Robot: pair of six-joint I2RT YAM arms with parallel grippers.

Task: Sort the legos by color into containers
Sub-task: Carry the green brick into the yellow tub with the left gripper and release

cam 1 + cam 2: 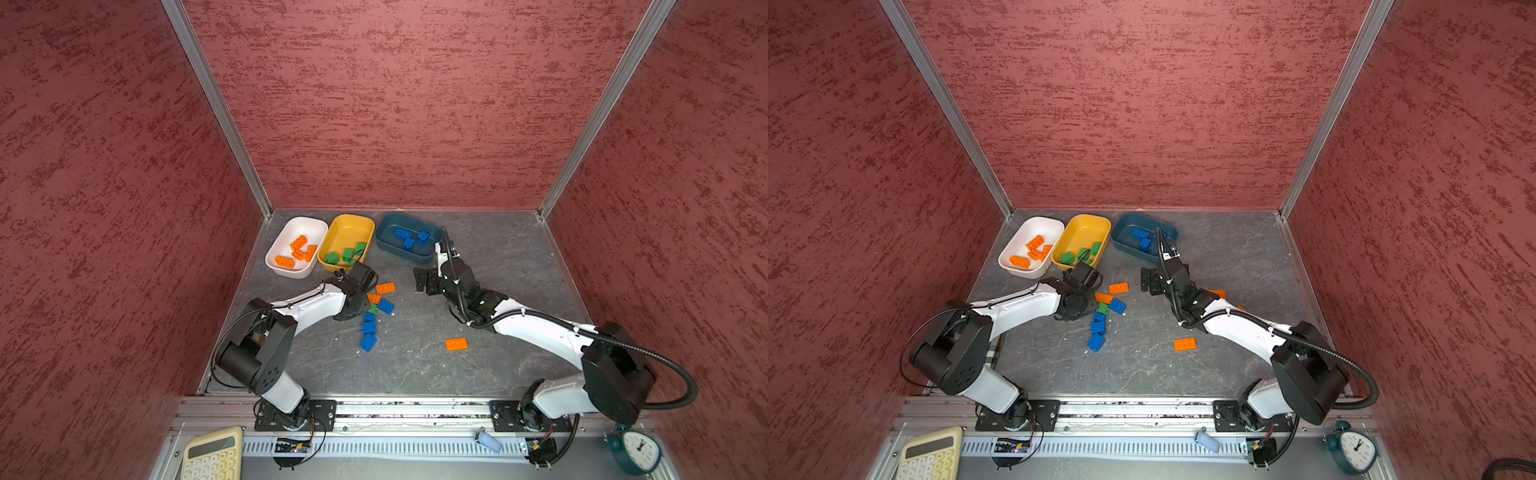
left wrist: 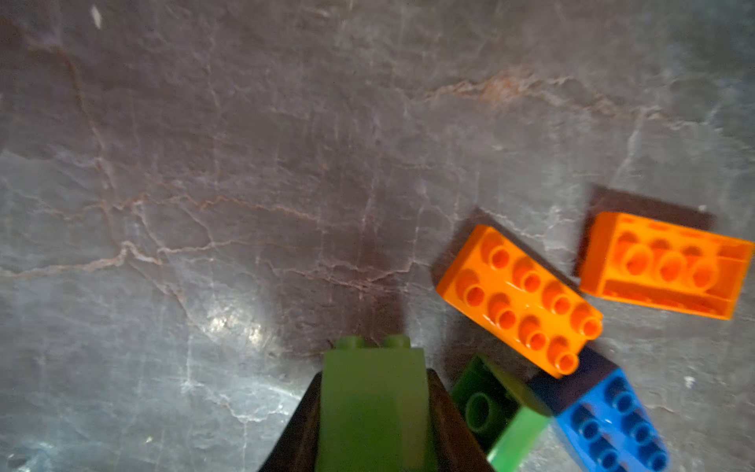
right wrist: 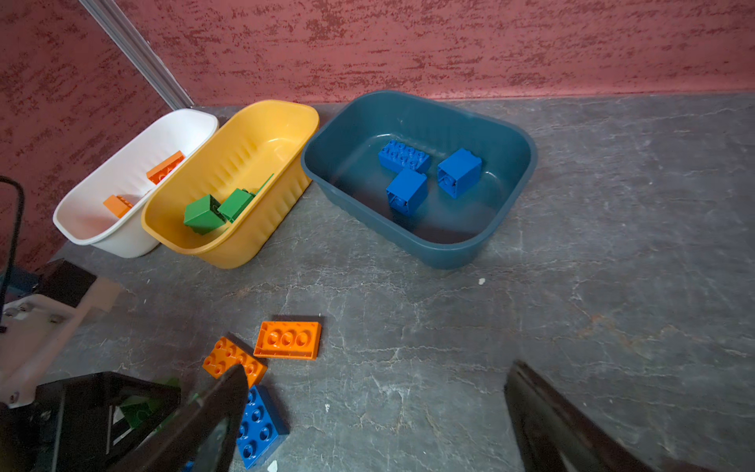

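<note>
Grey table [image 1: 498,365], with three tubs along the back wall: white tub [image 1: 305,228] holding orange, yellow tub [image 1: 347,230] holding green, teal tub [image 1: 409,257] holding blue. Colours match so far

Left gripper [image 2: 374,378]: jaws clamped on a green brick [image 2: 374,421], studs pointing away from the wrist
Right gripper [image 3: 378,367]: jaws wide apart, nothing between them, hovering before the teal tub

What I steer by: the yellow tub lies straight back from the left jaws, toward the rear wall, just beyond the left wrist. Its long axis runs near-to-far, slanting right. The left arm is much the nearer (the right would have to cross the pile). My read: lift, then a short carry back

Loose beside the left jaws: second green brick [image 2: 490,408], studs-up orange brick [image 2: 519,302], upturned orange brick [image 2: 662,265], blue brick [image 2: 608,421]. Lone orange brick [image 1: 456,344] lies well apart

Hard to tell: whether the held brick is clear of the table. The left wrist covers the yellow tub's near corner in both top views. An orange scrap [image 1: 1219,293] peeks from behind the right forearm, cut off
</note>
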